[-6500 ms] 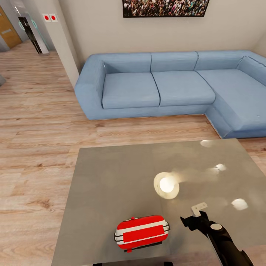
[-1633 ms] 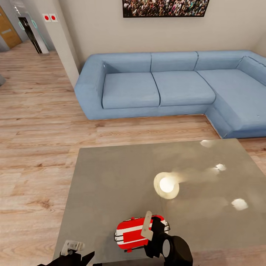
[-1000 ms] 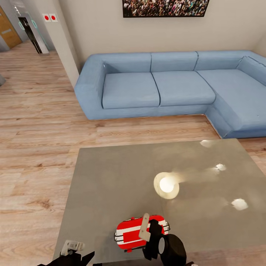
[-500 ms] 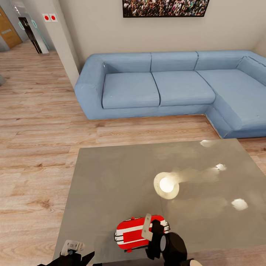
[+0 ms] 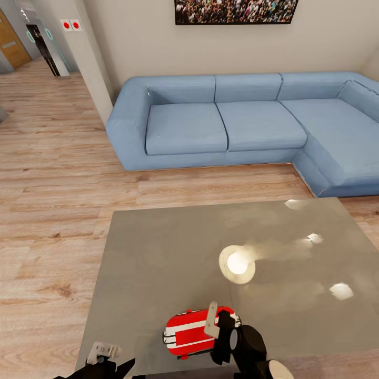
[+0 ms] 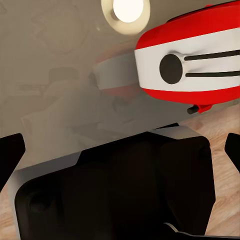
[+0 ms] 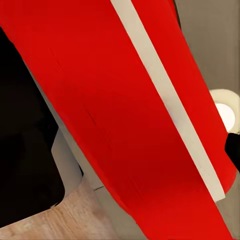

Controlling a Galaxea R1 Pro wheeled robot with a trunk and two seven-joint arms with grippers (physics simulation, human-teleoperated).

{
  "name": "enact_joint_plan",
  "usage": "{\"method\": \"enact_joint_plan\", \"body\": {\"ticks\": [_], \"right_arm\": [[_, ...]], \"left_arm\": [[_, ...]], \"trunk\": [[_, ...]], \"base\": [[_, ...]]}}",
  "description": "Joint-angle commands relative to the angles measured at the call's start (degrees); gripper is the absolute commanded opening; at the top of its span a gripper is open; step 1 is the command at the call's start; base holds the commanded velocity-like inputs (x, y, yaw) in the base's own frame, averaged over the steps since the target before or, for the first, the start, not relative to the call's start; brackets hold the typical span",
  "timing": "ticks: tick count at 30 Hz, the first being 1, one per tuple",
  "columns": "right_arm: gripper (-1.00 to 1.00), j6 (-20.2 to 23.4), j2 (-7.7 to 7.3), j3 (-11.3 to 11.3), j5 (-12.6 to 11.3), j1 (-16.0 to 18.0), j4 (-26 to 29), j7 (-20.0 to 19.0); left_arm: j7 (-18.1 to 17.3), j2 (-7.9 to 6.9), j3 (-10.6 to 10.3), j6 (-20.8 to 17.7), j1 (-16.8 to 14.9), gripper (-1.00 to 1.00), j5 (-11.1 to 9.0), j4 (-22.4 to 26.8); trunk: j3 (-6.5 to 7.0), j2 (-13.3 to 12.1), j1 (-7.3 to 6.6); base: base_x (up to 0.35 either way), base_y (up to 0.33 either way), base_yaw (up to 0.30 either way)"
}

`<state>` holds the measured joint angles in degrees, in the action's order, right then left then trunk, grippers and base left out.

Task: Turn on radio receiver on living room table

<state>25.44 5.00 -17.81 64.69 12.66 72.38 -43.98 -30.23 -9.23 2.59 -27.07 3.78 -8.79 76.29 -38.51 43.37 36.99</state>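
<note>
Presently right gripper (image 5: 217, 322) sits over the radio receiver (image 5: 192, 330) on the table (image 5: 158, 252) (grip state indeterminate; left gripper (image 5: 105, 353) likewise).

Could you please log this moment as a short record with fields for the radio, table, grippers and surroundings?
radio: red with white stripe, lying near the table's near edge
table: glossy grey top, reflecting ceiling lights
right gripper: over the radio's right end, close above its top; open or shut unclear
left gripper: at the table's near-left corner, apart from the radio, fingers spread
surroundings: blue sofa beyond the table, wood floor, crowd picture on the wall
</note>
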Motion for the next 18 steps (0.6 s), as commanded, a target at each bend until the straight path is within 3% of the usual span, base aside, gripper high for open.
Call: {"method": "enact_joint_plan", "body": {"ticks": [1,18], "right_arm": [[1.00,0.0,0.00,0.1,-0.1,0.3,-0.4,0.0],[1.00,-0.1,-0.08,2.8,-0.2,1.6,-1.2,0.0]], "left_arm": [[0.0,0.00,0.0,0.0,0.0,1.00,0.0,0.0],[0.0,0.00,0.0,0.0,0.0,1.00,0.0,0.0]], "trunk": [[0.00,0.0,0.00],[0.00,0.0,0.00]], "base": [[0.000,0.000,0.000],[0.000,0.000,0.000]]}}
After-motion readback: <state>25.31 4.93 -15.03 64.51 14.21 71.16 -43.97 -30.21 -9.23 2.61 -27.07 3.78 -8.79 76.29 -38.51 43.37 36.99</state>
